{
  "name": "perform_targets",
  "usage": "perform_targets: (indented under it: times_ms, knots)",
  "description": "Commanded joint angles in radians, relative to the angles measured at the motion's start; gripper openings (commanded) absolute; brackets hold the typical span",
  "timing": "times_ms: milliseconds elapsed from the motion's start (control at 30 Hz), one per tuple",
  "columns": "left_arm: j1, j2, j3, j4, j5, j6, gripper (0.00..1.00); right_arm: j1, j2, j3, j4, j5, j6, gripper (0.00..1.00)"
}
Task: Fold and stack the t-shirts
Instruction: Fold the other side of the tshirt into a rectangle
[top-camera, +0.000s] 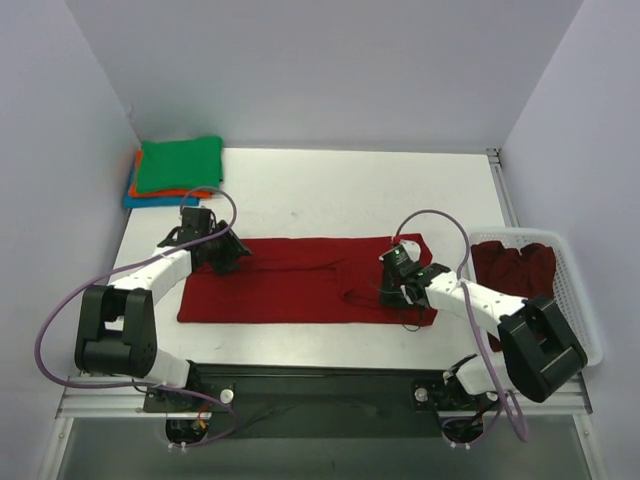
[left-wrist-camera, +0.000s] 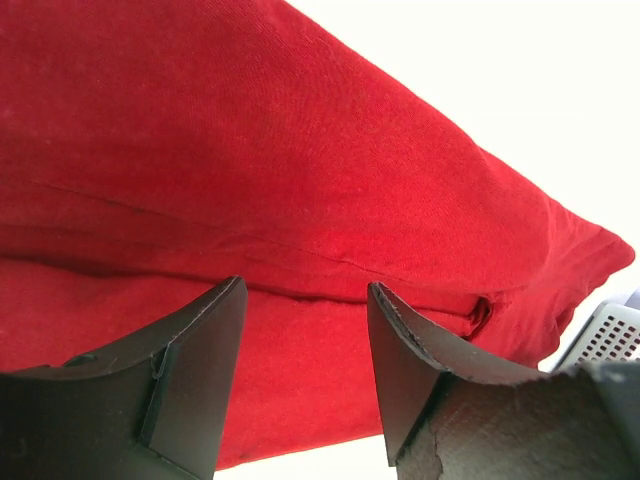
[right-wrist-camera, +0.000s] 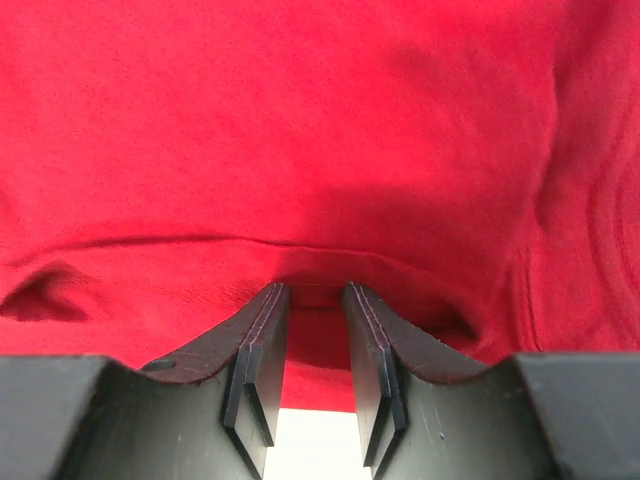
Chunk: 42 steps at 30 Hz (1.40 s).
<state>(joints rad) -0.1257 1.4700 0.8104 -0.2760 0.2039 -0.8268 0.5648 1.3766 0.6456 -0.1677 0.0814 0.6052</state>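
Observation:
A dark red t-shirt (top-camera: 290, 282) lies flat across the middle of the table as a long folded rectangle. My left gripper (top-camera: 225, 258) is at its far left corner. It is open (left-wrist-camera: 305, 300), and the red cloth (left-wrist-camera: 250, 180) lies below and ahead of its spread jaws. My right gripper (top-camera: 392, 280) is low over the shirt's right part. Its jaws (right-wrist-camera: 315, 300) stand a narrow gap apart, and a raised fold of red cloth (right-wrist-camera: 300, 120) bunches over the fingertips. Green, orange and blue folded t-shirts (top-camera: 178, 168) are stacked at the far left corner.
A white slotted basket (top-camera: 580, 300) stands at the right table edge with a crumpled dark red shirt (top-camera: 515, 265) inside; its corner (left-wrist-camera: 610, 335) shows in the left wrist view. Grey walls close in the table at the back and sides.

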Motion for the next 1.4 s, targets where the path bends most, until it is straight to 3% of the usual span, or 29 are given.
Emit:
perform_targets:
  times_ms: [0,233,433,567,667,867,1367]
  knots:
    - [-0.003,-0.014,0.038,0.046,-0.023,-0.002,0.62,0.027,-0.097,-0.095,0.007,0.017,0.037,0.31]
    - [-0.002,-0.028,0.052,0.026,-0.028,0.018,0.62,0.095,-0.301,-0.215,-0.016,0.063,0.125,0.31]
    - [0.0,-0.028,0.067,0.015,-0.027,0.028,0.62,0.087,-0.448,-0.161,-0.114,0.173,0.143,0.31]
    - [0.0,-0.028,0.069,0.017,-0.024,0.028,0.62,-0.025,-0.392,-0.094,-0.133,0.184,0.121,0.3]
    - [0.0,-0.023,0.064,0.018,-0.023,0.029,0.62,-0.089,-0.254,-0.051,-0.127,0.139,0.094,0.28]
    - [-0.002,-0.022,0.061,0.031,-0.015,0.018,0.62,-0.091,-0.093,-0.012,-0.07,0.061,0.09,0.25]
    - [0.001,-0.036,0.075,0.02,-0.006,0.026,0.61,-0.079,-0.39,-0.242,-0.125,-0.061,0.211,0.26]
